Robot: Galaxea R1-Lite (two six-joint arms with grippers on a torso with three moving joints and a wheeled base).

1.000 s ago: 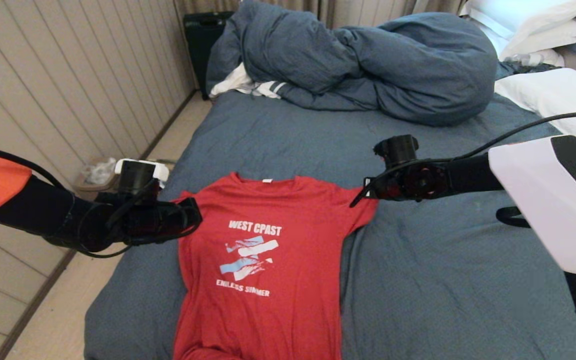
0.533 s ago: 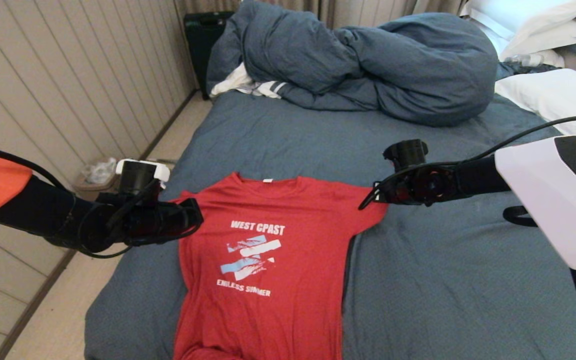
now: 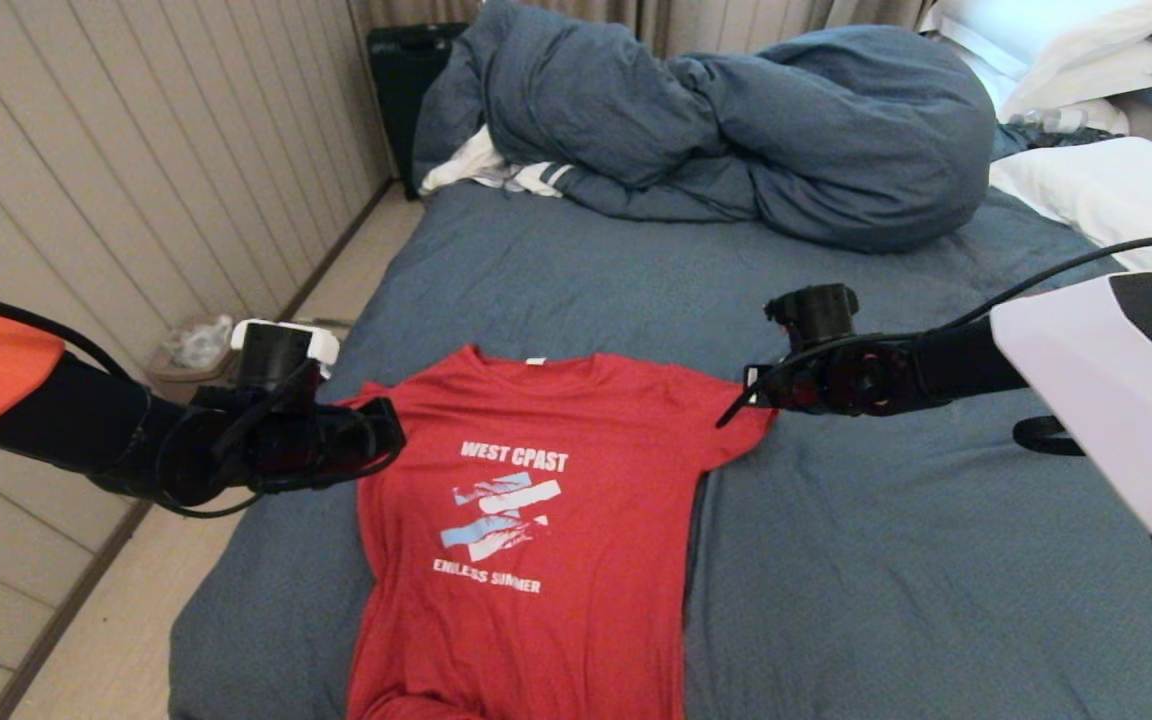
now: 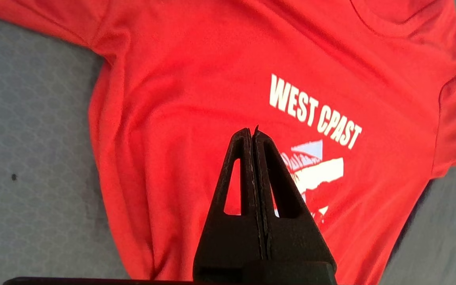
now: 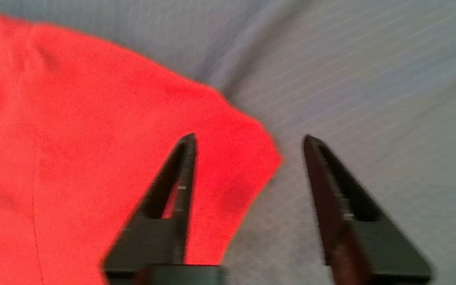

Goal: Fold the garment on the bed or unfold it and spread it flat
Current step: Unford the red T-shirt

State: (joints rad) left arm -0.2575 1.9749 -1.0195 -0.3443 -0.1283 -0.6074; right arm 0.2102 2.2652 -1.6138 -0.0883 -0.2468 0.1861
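Since the earlier frames the right end effector (image 3: pixel 736 405) has let go of the sleeve, drawn toward the bed's right edge and now hovers with its jaws wide apart just over that sleeve's tip. Nearest the foot edge, the garment (image 3: pixel 526 540) lies print-up and nearly flat on the bed (image 3: pixel 886 560), collar toward the bunched duvet (image 3: pixel 736 130); it looks light, soft and limp, best pinched at a sleeve hem or shoulder seam. Over the opposite sleeve, the left end effector (image 4: pixel 253 136) is clamped shut on nothing.

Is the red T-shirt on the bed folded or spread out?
Spread out: the red T-shirt lies print-up on the bed, both sleeves out. Its hem is out of view.
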